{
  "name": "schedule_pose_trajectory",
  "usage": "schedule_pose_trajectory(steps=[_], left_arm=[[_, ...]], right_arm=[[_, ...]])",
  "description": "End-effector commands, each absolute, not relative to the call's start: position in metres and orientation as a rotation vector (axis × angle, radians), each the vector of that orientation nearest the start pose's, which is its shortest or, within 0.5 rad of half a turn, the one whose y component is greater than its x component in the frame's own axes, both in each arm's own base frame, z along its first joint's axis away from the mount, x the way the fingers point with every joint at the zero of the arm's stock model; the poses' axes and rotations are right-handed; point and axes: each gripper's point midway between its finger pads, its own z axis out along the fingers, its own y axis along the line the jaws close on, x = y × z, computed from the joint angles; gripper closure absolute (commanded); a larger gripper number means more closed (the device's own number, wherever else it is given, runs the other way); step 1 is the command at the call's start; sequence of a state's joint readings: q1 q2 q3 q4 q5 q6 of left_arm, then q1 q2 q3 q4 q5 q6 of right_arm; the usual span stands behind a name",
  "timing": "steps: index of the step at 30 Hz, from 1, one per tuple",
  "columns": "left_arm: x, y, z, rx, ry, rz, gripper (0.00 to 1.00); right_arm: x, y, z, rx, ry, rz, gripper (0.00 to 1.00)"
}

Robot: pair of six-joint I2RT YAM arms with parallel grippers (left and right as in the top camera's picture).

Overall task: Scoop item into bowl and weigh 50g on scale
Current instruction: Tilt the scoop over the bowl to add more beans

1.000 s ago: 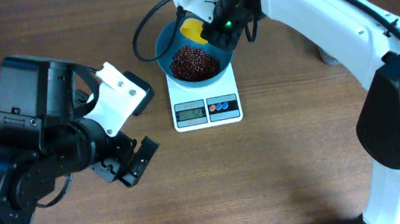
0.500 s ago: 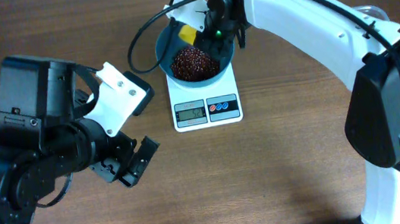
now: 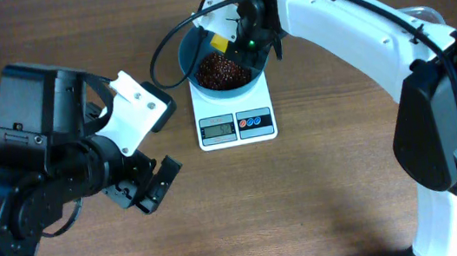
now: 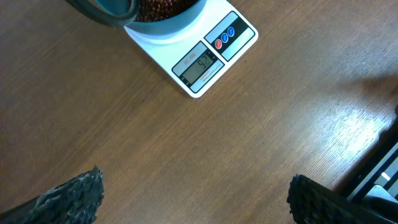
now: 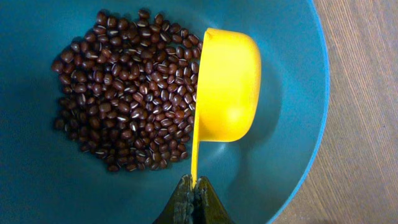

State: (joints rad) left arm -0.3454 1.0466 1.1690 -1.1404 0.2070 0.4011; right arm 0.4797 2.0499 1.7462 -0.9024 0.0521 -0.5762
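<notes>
Your right gripper (image 5: 194,198), pinched on the yellow scoop (image 5: 225,87), holds it tipped inside the bowl (image 5: 43,186), beside the beans (image 5: 124,99).

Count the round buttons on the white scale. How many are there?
3. The red button and the two blue buttons sit side by side on the scale, just beside its display. None look hidden.

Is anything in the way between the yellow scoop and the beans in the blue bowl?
No, nothing visible. The right hand holds the scoop tipped sideways inside the bowl, right beside the beans.
</notes>
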Motion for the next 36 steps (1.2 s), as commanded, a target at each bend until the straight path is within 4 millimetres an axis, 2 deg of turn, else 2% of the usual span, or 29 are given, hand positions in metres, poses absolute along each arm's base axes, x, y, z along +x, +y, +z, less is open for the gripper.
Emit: schedule_pose_trajectory(steps=[1, 9, 13, 22, 27, 29, 33, 36], left_arm=[[0.224, -0.12, 0.229, 1.017, 2.352, -0.259, 0.01], [0.224, -0.12, 0.229, 1.017, 2.352, -0.259, 0.01], [0.224, -0.12, 0.229, 1.017, 2.352, -0.259, 0.02], [0.224, -0.12, 0.229, 1.017, 2.352, -0.259, 0.02], [0.224, -0.12, 0.229, 1.017, 2.352, -0.259, 0.01], [0.224, -0.12, 0.229, 1.017, 2.352, -0.259, 0.01], [0.224, -0.12, 0.229, 1.017, 2.352, -0.259, 0.02], [0.224, -0.12, 0.229, 1.017, 2.352, -0.259, 0.02]], right_arm=[[0.421, 0.22, 0.086, -1.415, 2.438, -0.028, 0.96], [0.415, 0.218, 0.087, -1.422, 2.458, -0.023, 0.96], [0.416, 0.218, 0.106, -1.394, 2.424, -0.024, 0.96], [0.415, 0.219, 0.121, -1.349, 2.417, -0.004, 0.96], [0.431, 0.199, 0.126, -1.228, 2.455, -0.008, 0.96], [0.432, 0.201, 0.133, -1.226, 2.444, -0.004, 0.96], [0.424, 0.21, 0.135, -1.236, 2.445, 0.094, 0.96], [0.421, 0.21, 0.135, -1.241, 2.454, 0.099, 0.96]])
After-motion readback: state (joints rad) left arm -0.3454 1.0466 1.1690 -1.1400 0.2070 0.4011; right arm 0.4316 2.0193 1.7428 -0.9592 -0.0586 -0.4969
